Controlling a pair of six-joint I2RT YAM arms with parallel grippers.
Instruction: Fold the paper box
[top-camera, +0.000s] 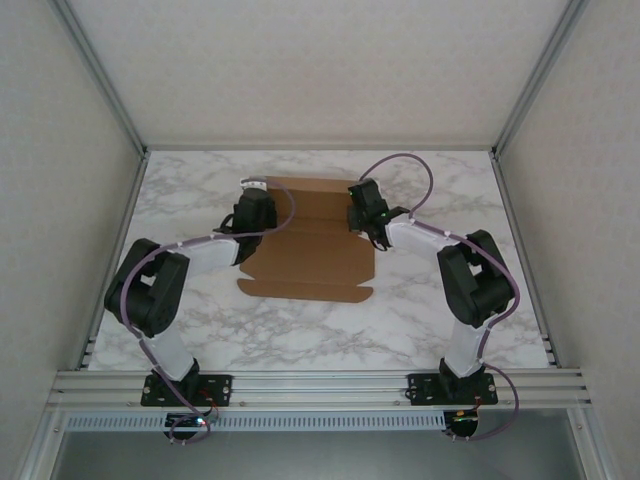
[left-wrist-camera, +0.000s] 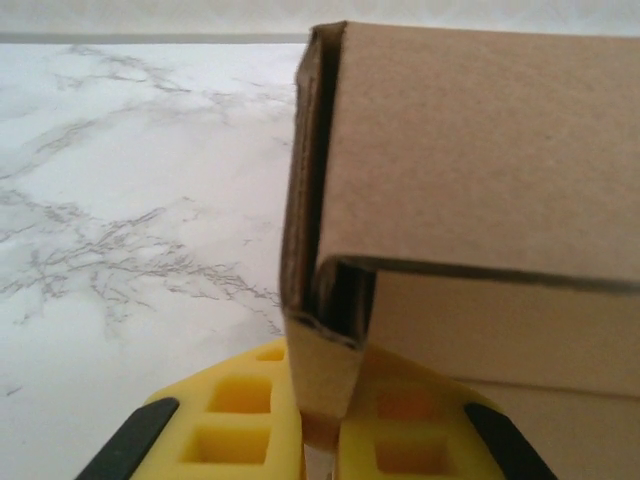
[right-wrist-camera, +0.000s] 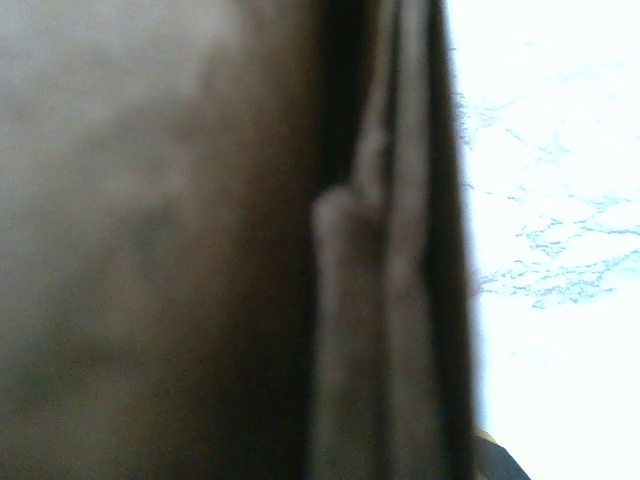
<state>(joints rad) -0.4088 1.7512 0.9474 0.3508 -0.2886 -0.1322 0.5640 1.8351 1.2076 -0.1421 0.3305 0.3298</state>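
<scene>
The paper box (top-camera: 310, 262) is brown cardboard, partly folded, and lies mid-table with a flat front flap toward the arms. My left gripper (top-camera: 250, 215) is at the box's left side. In the left wrist view its yellow fingers (left-wrist-camera: 240, 425) are shut on the raised left side wall (left-wrist-camera: 322, 370), with the back panel (left-wrist-camera: 480, 150) standing upright beyond it. My right gripper (top-camera: 365, 212) is at the box's right side. In the right wrist view blurred, dark cardboard layers (right-wrist-camera: 390, 300) hide the jaws, and a corner of one finger (right-wrist-camera: 492, 456) sits tight against them.
The white marble table (top-camera: 200, 330) is walled by an aluminium frame, with a rail (top-camera: 320, 382) along the near edge. Both arms reach inward over the table, and cables loop above the box's back corners.
</scene>
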